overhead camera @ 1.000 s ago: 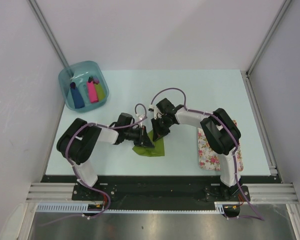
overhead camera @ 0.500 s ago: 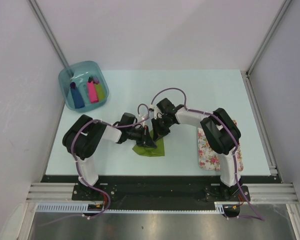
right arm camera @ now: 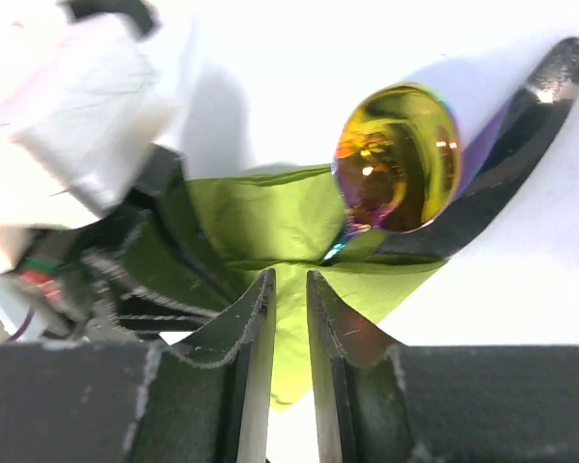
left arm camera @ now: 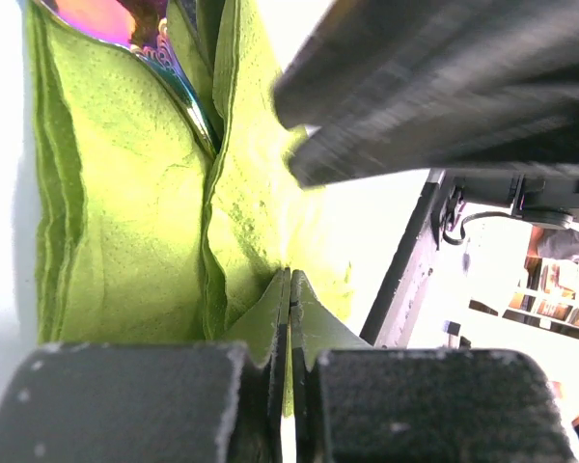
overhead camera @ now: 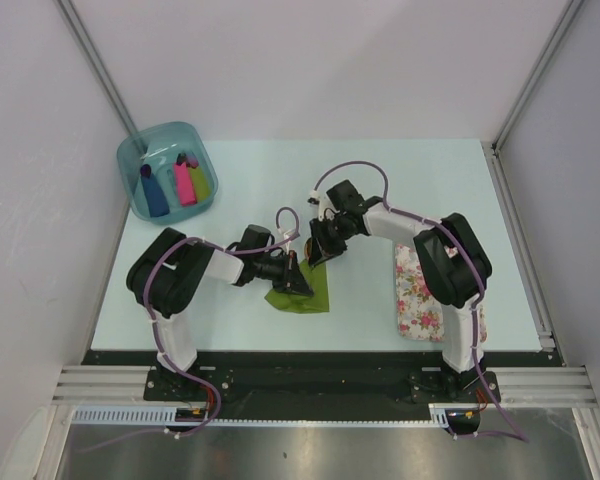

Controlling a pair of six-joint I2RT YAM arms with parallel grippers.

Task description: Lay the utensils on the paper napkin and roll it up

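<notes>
The olive-green paper napkin [overhead camera: 311,294] lies folded over near the table's front middle. My left gripper [overhead camera: 299,279] is shut on its folded edge; in the left wrist view a thin strip of napkin [left arm camera: 125,193] sits pinched between the closed jaws [left arm camera: 289,278]. The utensils lie inside the fold: an iridescent tip [left arm camera: 169,58] shows there, and in the right wrist view a gold spoon bowl [right arm camera: 398,159] and a dark handle end [right arm camera: 526,101] stick out of the napkin [right arm camera: 261,217]. My right gripper [overhead camera: 319,250] [right arm camera: 289,278] hovers at the napkin's far edge, jaws a narrow gap apart.
A teal bin [overhead camera: 130,152] at the back left holds a blue roll [overhead camera: 155,195], a pink roll [overhead camera: 184,182] and a lime roll [overhead camera: 200,180]. The white pink-flowered mat [overhead camera: 420,292] lies at the front right, partly under the right arm.
The right gripper has drawn back up and slightly toward the back, off the napkin's middle. The left gripper has barely moved, staying on the fold.
</notes>
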